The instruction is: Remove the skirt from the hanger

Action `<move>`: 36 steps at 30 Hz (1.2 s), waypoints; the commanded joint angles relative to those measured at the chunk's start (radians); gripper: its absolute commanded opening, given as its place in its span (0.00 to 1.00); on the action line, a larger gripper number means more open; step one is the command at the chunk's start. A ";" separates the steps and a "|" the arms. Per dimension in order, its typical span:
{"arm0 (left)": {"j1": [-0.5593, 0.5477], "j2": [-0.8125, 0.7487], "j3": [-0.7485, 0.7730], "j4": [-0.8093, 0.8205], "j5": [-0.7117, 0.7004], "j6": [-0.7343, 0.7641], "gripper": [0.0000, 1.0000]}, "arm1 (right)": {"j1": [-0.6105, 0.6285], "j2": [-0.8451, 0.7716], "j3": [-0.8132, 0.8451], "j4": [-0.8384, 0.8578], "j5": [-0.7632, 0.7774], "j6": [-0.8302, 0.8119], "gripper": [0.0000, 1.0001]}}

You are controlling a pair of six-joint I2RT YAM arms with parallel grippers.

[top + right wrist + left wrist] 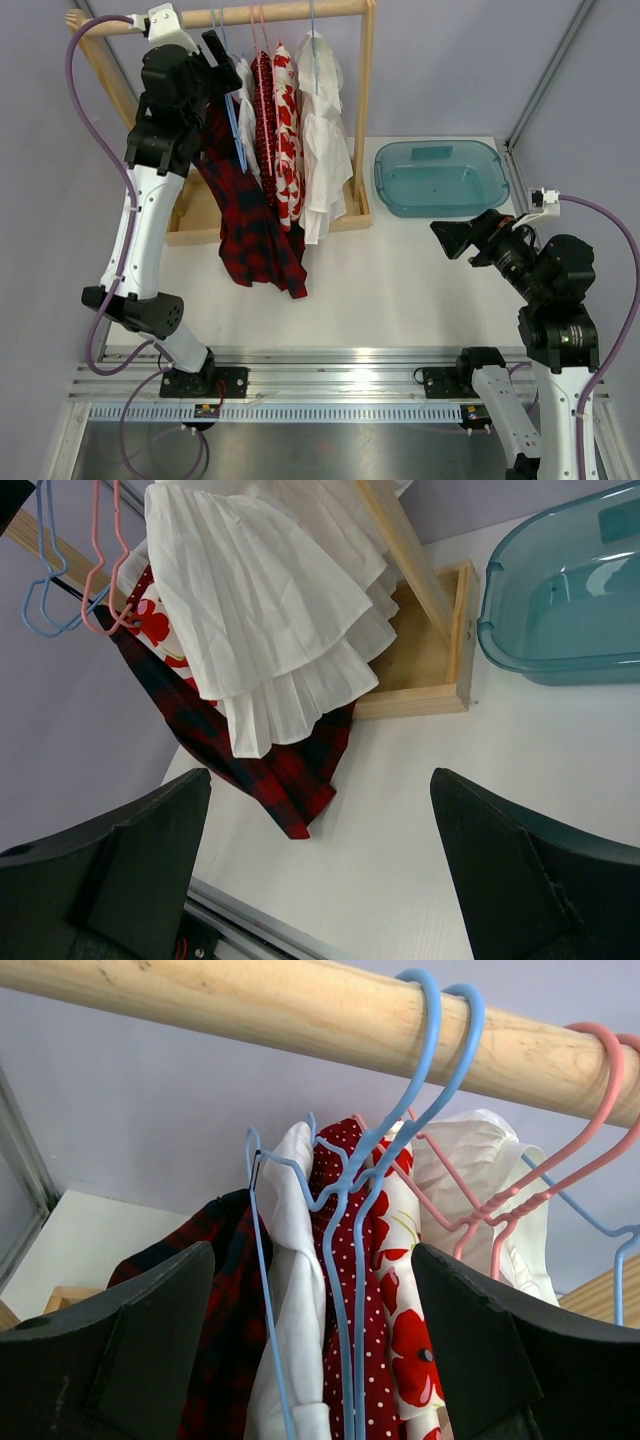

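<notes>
Right up against the left wrist camera you get the two dark fingers [130, 1360] of the left gripper [312, 1350], spread wide with nothing pinched between them. They sit just under the wooden rod [250, 1005], with the clothes showing in the gap. Two blue hangers [440, 1030] hook over the rod at 12 o'clock, pink hangers [600, 1070] at 2 o'clock. The skirt [235, 1300], as far as I can tell the red-and-black checked piece, hangs at 8 o'clock in that view by the left shoulder of a blue hanger. It's just beside a white top [300, 1260] and a red polka-dot piece [335, 1170].

From the top camera the skirt sits at 11 o'clock, its lower end reaching down over the white table [400, 290]. Right gripper [450, 238] is at 4 o'clock, well apart from the clothes, also wide open and empty. Teal tub [438, 178] sits at 2 o'clock, just beside the rack's wooden base [355, 215].
</notes>
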 commanded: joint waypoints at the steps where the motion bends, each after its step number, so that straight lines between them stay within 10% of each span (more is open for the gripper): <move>1: -0.003 -0.058 -0.015 0.087 -0.055 0.022 0.83 | 0.010 -0.003 -0.002 0.012 0.017 -0.020 0.99; 27: 0.008 0.037 -0.040 0.080 -0.127 0.021 0.82 | 0.031 -0.003 -0.023 0.010 0.058 -0.046 1.00; 36: 0.043 0.000 -0.137 0.131 -0.119 -0.030 0.62 | 0.048 -0.005 -0.029 0.012 0.086 -0.060 0.99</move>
